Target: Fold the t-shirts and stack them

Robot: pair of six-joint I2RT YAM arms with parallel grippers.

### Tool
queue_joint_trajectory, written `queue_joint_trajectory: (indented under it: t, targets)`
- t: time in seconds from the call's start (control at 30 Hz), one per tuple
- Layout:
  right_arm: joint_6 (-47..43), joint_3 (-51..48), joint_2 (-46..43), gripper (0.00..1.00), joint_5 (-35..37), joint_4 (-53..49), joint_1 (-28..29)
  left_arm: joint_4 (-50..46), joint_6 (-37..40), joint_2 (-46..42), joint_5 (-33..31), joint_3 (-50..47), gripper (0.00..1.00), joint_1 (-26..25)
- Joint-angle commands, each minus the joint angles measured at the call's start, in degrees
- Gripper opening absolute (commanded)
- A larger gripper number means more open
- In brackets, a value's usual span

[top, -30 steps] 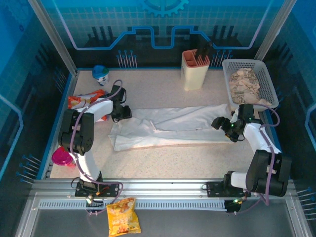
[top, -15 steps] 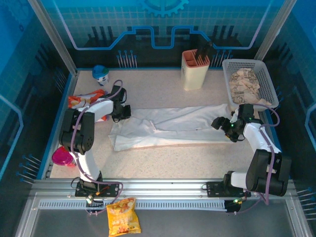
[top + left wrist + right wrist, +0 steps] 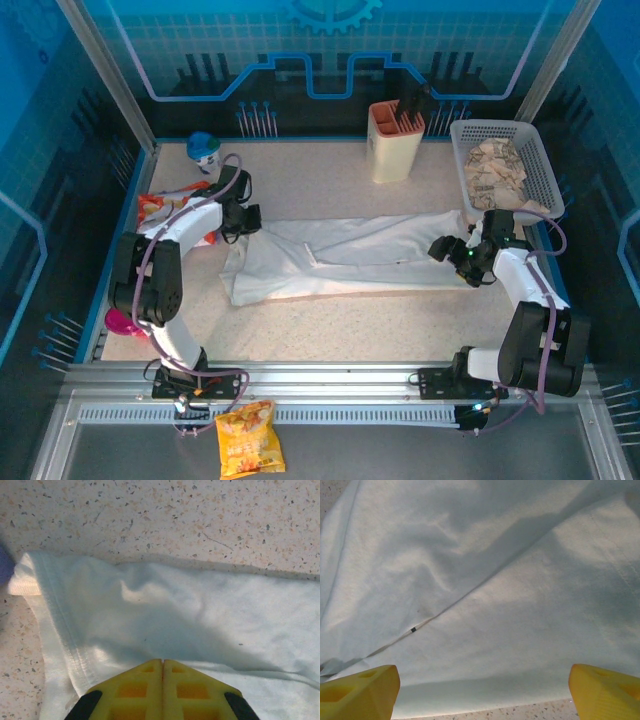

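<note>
Presently, one white t-shirt [image 3: 350, 255] lies stretched out across the centre of the bench [image 3: 330, 190], its length running from 9 o'clock to 3 o'clock in the top view, with a small dark mark [image 3: 413, 629] on a seam near the 3 o'clock end. At the 9 o'clock end the left tool [image 3: 162, 663] has its jaws pressed together, pinching the fabric beside the hem. At the 3 o'clock end the right tool [image 3: 482, 680] stands with jaws spread wide above the cloth, gripping nothing.
</note>
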Motion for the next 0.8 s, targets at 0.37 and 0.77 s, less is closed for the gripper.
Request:
queue_joint_trajectory:
  t: [0.37,0.77]
  targets:
    - [-1.21,1.25,-0.36,0.88,-1.30,-0.84,0.41,-2.80,2.97,1.38,-2.29,6.67,0.00,0.62]
    - [-2.14,1.41,-0.62,0.89,-2.46,-0.86,0.88,-8.19,-1.26,0.80,-3.29,6.58,0.56,0.90]
